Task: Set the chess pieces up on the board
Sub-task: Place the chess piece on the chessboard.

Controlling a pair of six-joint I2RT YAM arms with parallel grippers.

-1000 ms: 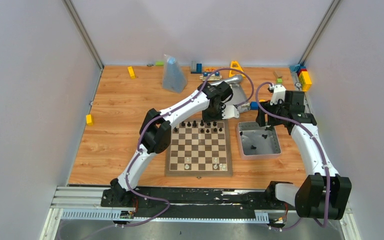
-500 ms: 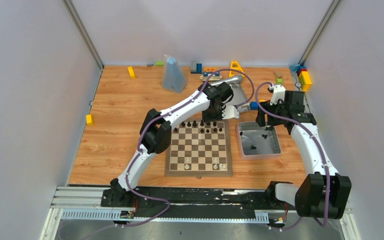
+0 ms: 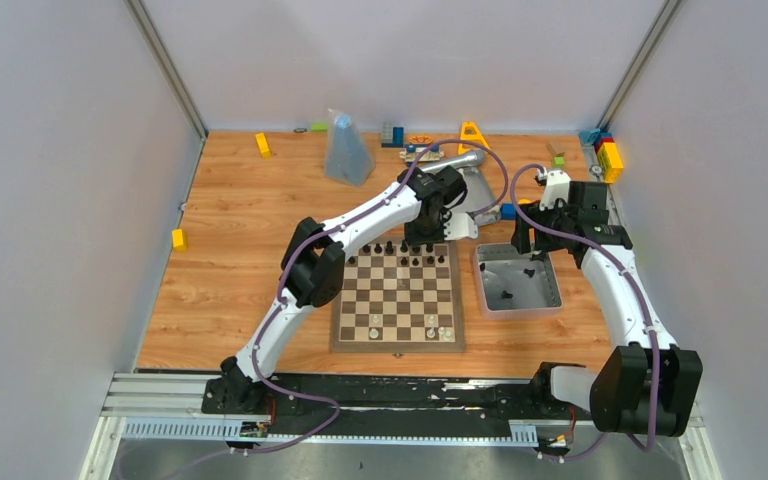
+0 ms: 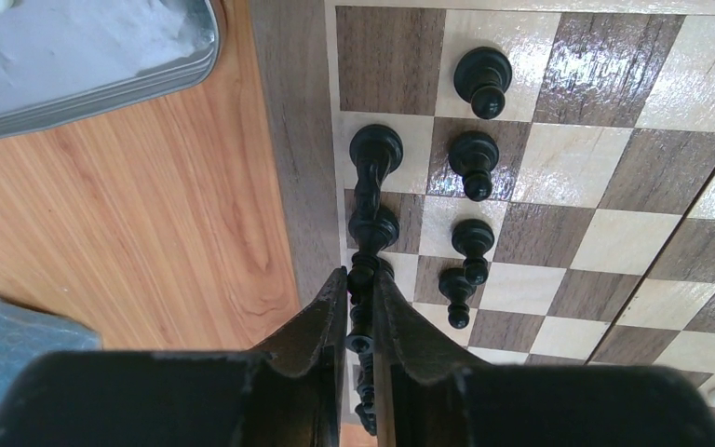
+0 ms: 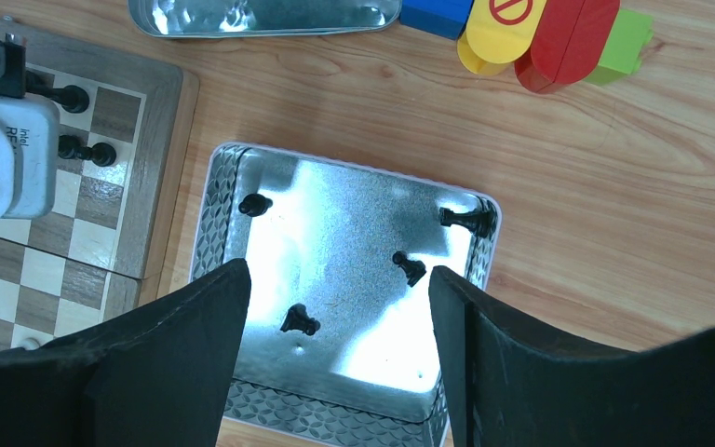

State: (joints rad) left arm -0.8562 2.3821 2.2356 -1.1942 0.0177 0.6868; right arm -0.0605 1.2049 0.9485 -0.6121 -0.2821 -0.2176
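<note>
The board (image 3: 397, 345) lies between the arms, with black chess pieces (image 3: 400, 250) along its far rows and a few white ones (image 3: 430, 325) near the front. My left gripper (image 3: 430, 236) is at the middle of the board's far edge. In the left wrist view the left gripper (image 4: 361, 279) is shut on a black piece (image 4: 364, 264) standing in the back row, next to another black piece (image 4: 375, 151). My right gripper (image 5: 340, 270) hangs open above the grey tray (image 5: 335, 414), which holds several black pieces (image 5: 300, 320) lying on their sides.
A shiny metal dish (image 5: 261, 14) and coloured toy blocks (image 5: 540, 28) lie beyond the grey tray (image 3: 552, 300). A clear plastic bag (image 3: 345, 150), yellow blocks (image 3: 179, 239) and more toys (image 3: 608, 155) are scattered along the far and side edges.
The left wrist has shifted only very slightly at the board's far edge. The right arm has stayed still over the tray.
</note>
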